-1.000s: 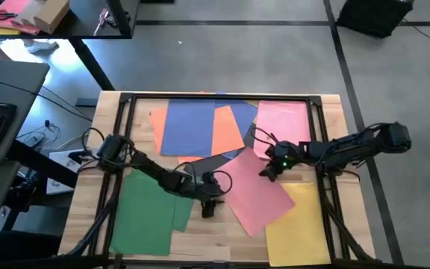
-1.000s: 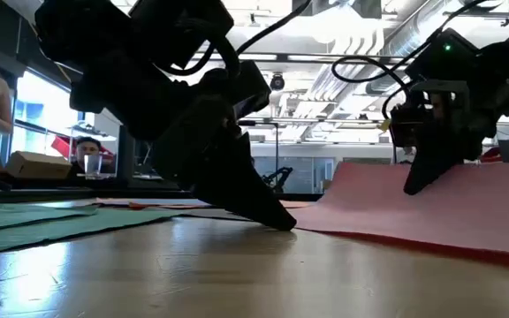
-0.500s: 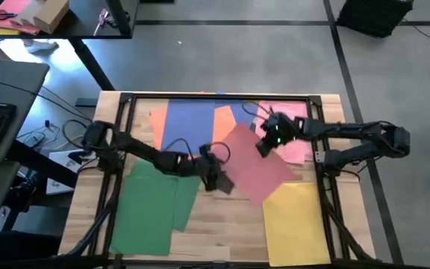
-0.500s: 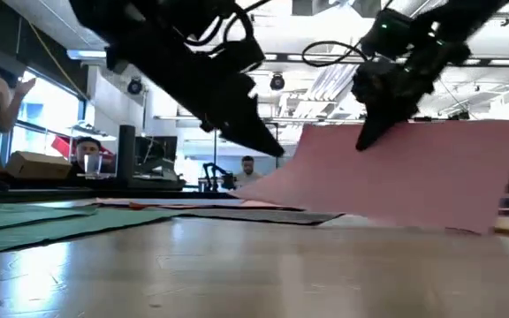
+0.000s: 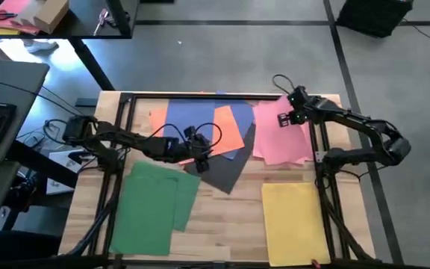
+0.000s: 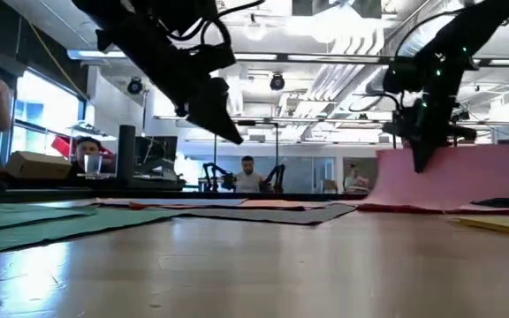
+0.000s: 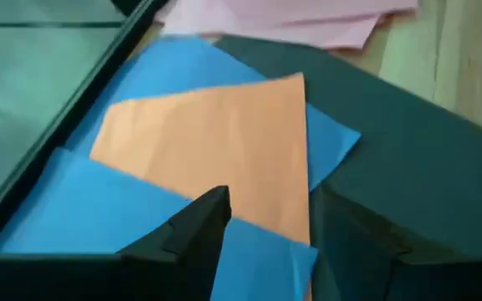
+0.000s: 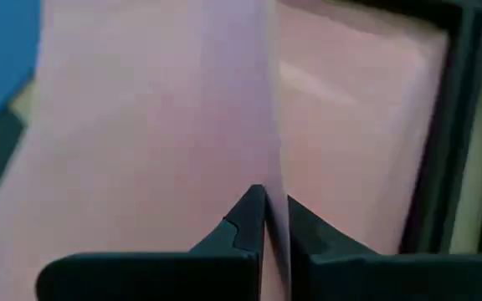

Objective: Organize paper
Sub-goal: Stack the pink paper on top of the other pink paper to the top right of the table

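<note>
Looking down from the high view: right hand sits at the far right corner of the counter, over the pink sheets; left hand hovers mid-counter above the orange sheet and dark grey sheet. Count here: blue looks like two, maybe more hidden; orange two edges showing; grey one; green sheets two overlapped; yellow sheet one; pink at least two.

Low view: the pinched pink sheet stands up off the counter under the right hand. Risk, my judgement: released from this height it drifts and lands skewed on the stack, or slides off the far edge.

Left wrist view: left hand fingers spread, nothing between them, orange on blue below. Risk: dropping low could snag two sheets at once.

Right wrist view: right hand fingers pressed together on the pink sheet's edge; a weak pinch may slip or crease it.
</note>
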`<act>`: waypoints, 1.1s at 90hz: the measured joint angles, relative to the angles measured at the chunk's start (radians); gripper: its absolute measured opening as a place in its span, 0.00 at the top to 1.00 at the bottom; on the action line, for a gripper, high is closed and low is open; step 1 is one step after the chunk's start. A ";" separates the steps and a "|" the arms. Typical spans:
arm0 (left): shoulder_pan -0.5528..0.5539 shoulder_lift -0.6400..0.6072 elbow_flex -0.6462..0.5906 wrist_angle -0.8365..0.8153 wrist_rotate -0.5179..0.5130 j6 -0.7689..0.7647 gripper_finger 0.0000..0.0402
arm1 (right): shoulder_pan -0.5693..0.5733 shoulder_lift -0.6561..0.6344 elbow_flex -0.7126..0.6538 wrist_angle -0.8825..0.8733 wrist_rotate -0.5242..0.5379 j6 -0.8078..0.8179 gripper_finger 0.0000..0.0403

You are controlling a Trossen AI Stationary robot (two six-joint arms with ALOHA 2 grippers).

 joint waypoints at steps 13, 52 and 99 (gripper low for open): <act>0.010 0.007 -0.011 0.029 0.006 0.001 0.58 | 0.020 0.000 -0.052 0.105 -0.001 0.103 1.00; 0.050 0.006 -0.072 0.148 0.142 0.026 0.58 | 0.089 0.001 -0.110 0.111 0.164 0.303 0.96; 0.053 0.006 -0.092 0.155 0.190 0.019 0.58 | 0.030 0.002 -0.099 0.054 0.127 0.100 0.45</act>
